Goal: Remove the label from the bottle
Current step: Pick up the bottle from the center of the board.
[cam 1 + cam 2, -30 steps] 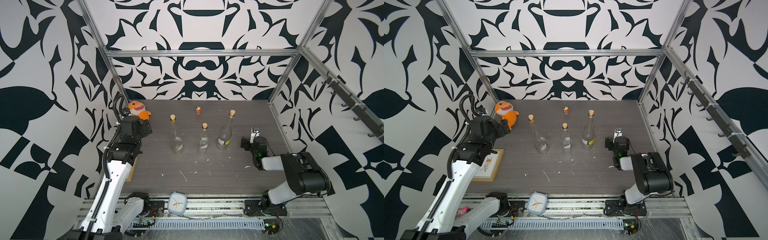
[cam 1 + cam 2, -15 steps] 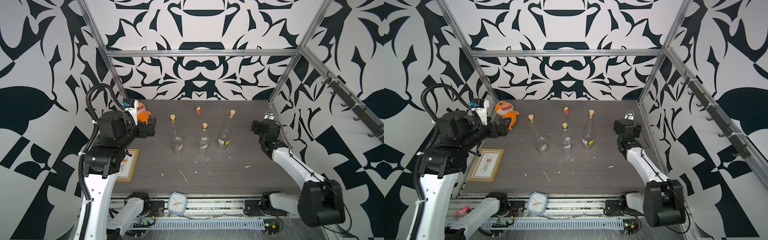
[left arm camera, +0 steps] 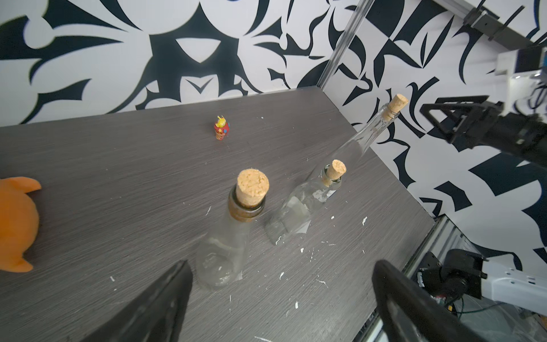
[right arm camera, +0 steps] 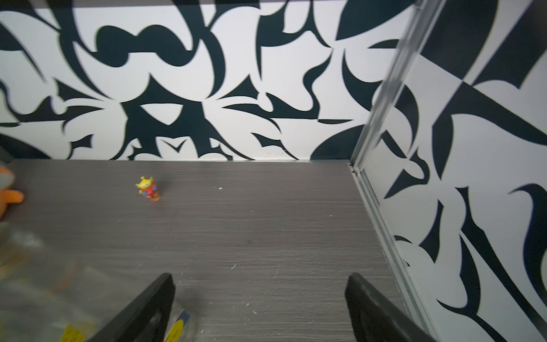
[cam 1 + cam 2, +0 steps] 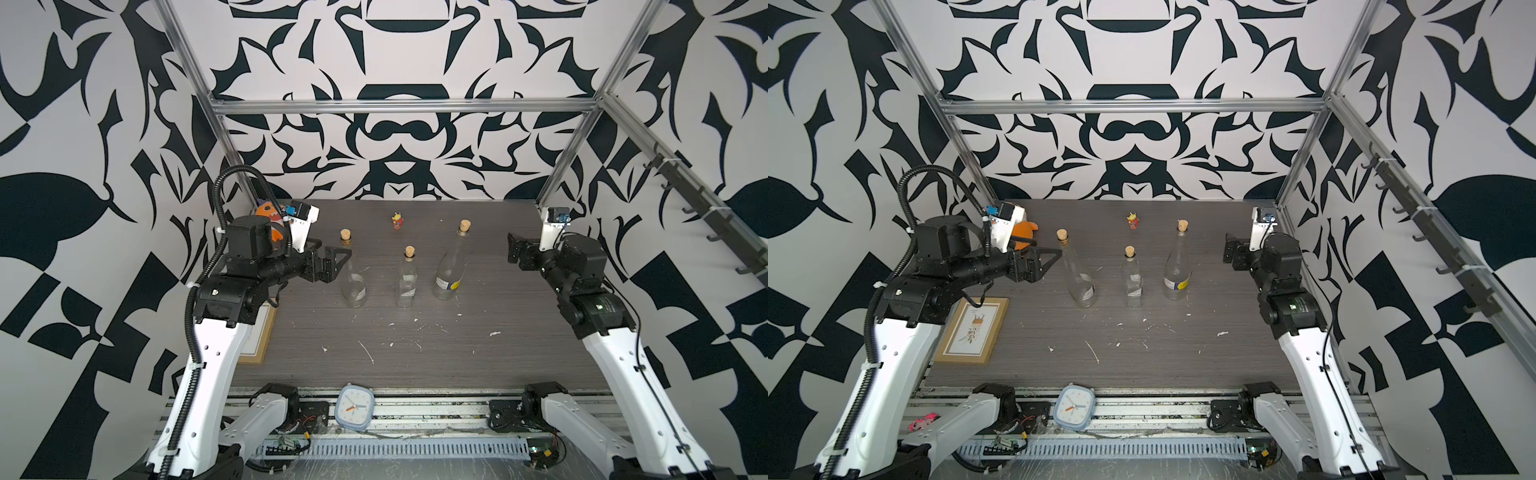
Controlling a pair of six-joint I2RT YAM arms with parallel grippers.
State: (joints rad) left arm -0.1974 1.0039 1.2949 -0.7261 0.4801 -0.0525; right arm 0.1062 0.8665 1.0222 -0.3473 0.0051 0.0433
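Beside the neck of the leftmost bottle (image 5: 353, 286), the left gripper (image 5: 341, 262) has advanced, jaws spread; the right gripper (image 5: 514, 250) has risen, spread too. The labelled bottle (image 5: 448, 270) stands unmoved, rightmost of three.

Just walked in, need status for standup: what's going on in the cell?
Nothing is held yet. The left pincer, open, points at the neck of the left bottle without gripping it. The right pincer, open too, hovers by the table's right edge, apart from the right bottle, whose yellow-and-blue label is on the glass. The middle bottle stands between them; all three are corked and upright. White scraps litter the table.
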